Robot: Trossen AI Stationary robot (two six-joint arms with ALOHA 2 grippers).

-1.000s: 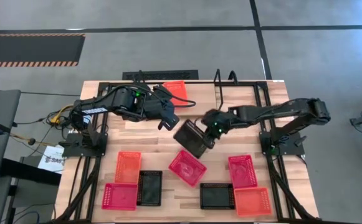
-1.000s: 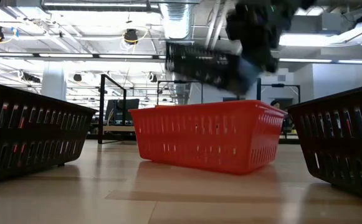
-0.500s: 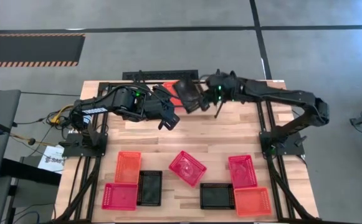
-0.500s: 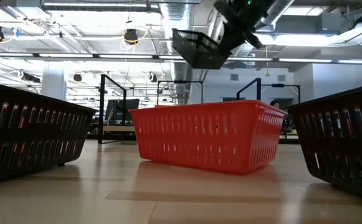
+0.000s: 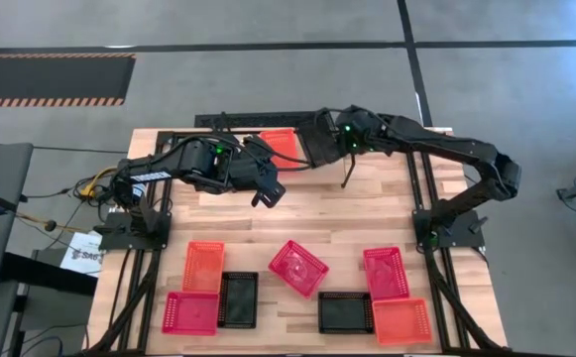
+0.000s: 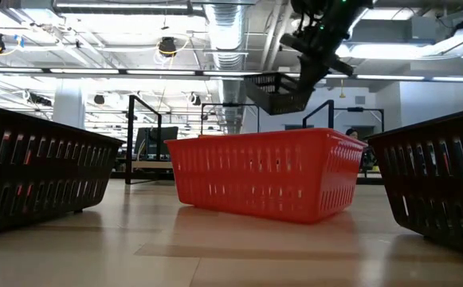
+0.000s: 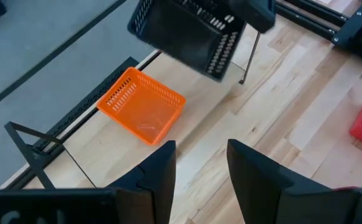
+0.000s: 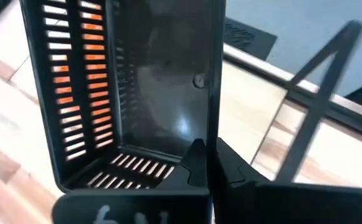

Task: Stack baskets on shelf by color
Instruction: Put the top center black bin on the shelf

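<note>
My right gripper (image 5: 339, 142) reaches over the table's far edge, shut on a black basket (image 5: 318, 146) above the shelf (image 5: 387, 151). The basket hangs in the air right beside an orange basket (image 5: 280, 144) whose bottom rests on the shelf board (image 7: 93, 140). In the low view the black basket (image 6: 277, 92) hangs tilted under the right gripper (image 6: 315, 48). My left gripper (image 7: 199, 165) is open and waits near the shelf (image 5: 268, 188), holding nothing. My right gripper pinches one side wall of the black basket (image 8: 217, 118) near a corner, with one finger (image 8: 196, 163) inside the basket and the other outside. The basket is lifted clear and hangs tilted below the fingers, over the shelf.
On the near half of the table lie an orange basket (image 5: 204, 266), a pink-red one (image 5: 190, 312), a black one (image 5: 238, 299), a tilted pink-red one (image 5: 298, 268), a black one (image 5: 345, 311), a pink-red one (image 5: 386, 273) and an orange one (image 5: 402, 321). Wire end loops (image 5: 352, 121) stand upright on the shelf.
My right gripper has carried the black basket up from the middle of the table toward the far edge, turning it on the way. Over the last half second it has come down closer to the shelf, beside the orange basket. The left arm has kept still.
</note>
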